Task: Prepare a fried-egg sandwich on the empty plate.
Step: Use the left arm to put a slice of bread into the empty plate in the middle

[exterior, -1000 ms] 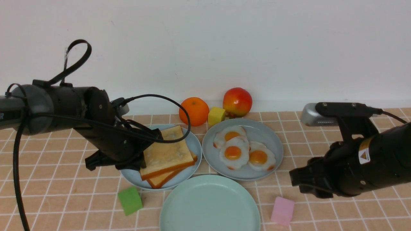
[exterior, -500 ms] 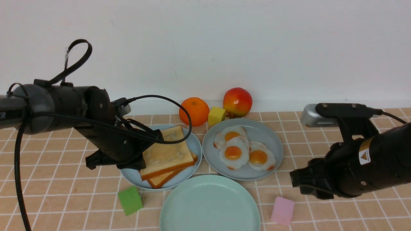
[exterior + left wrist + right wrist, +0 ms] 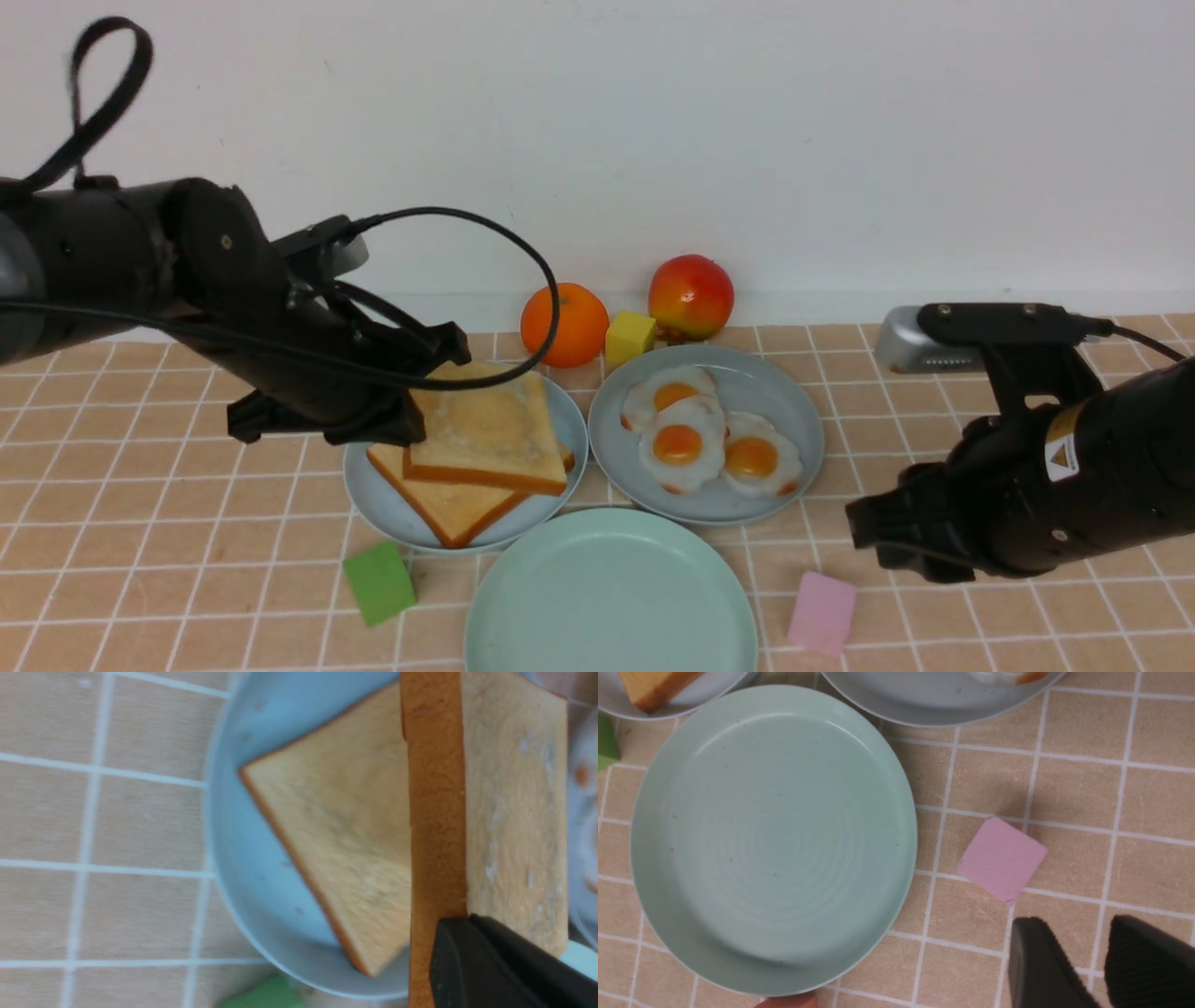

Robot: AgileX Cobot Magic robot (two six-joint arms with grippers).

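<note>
While left gripper (image 3: pixel 409 425) clamps it, toast (image 3: pixel 490 434) raised

left pincer (image 3: pixel 413 431): aloft, clamped on toast slice (image 3: pixel 485 434) | right pincer (image 3: pixel 1078 926): aloft, fingers narrowly parted, empty

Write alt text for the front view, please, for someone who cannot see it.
The left gripper holds a toast slice above a second slice on a light blue plate. The mint-green plate is empty; three fried eggs lie on a grey-blue plate.

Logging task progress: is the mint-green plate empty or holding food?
Empty. The mint-green plate shows only bare surface in the front and right wrist views; nothing lies on it.
</note>
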